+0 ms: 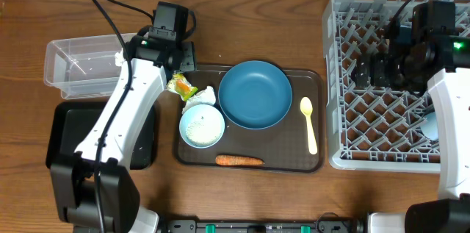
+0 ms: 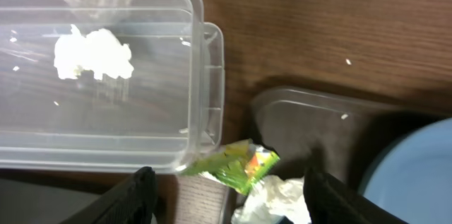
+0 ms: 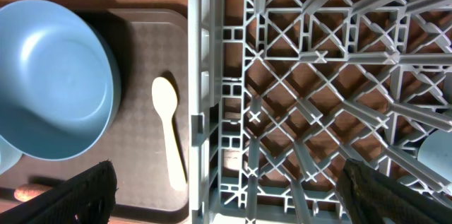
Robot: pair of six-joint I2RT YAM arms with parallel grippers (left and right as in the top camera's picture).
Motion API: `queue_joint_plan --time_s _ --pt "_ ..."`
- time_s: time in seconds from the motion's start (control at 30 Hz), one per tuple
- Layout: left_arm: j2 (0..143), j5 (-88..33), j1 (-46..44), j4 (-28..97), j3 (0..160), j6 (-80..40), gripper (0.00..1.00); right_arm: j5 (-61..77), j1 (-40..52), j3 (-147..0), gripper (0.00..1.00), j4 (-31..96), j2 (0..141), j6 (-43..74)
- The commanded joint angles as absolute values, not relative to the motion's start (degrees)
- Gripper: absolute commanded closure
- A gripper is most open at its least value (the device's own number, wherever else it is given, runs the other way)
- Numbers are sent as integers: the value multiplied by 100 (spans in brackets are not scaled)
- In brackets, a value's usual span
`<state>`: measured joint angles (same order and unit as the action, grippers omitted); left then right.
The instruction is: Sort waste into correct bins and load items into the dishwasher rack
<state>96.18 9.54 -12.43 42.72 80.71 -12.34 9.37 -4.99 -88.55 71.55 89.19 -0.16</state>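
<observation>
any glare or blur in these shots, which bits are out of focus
Left wrist: pale glints on the clear tub, and the dark fingers at the bottom edge are soft. Right wrist: fingers blurred too, rack sharp, the blue plate shadowing the tray. Overhead: evenly lit and sharp.

We log the table [image 1: 257, 12] as wood, visible grain, low sheen. Tub [image 2: 199, 75]: clear glossy plastic. Tissue [image 2: 94, 53] is soft crumpled paper. Wrapper [image 2: 236, 166] — shiny creased film. Rack [image 3: 212, 75] — grey matt plastic. Brown tray [image 3: 145, 47] finely textured; plate [image 3: 53, 79] smooth, satin.
</observation>
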Motion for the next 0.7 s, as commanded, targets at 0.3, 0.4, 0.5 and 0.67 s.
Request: queue_joint_plan --time_s 0.3,0.4,0.5,0.67 --pt "10322 1138 -1234 4722 8036 -1769 31 921 -405 -8912 1 7179 8954 58" --pt "10322 1138 -1236 4729 8031 -2176 31 921 -405 -8912 1 7181 8954 58" --pt "10322 1140 -1234 4727 8012 -2488 31 921 -405 -8912 1 7183 8954 58" --pt "10348 1146 -1234 4700 7850 -2869 31 923 -405 -8912 1 7183 8954 56"
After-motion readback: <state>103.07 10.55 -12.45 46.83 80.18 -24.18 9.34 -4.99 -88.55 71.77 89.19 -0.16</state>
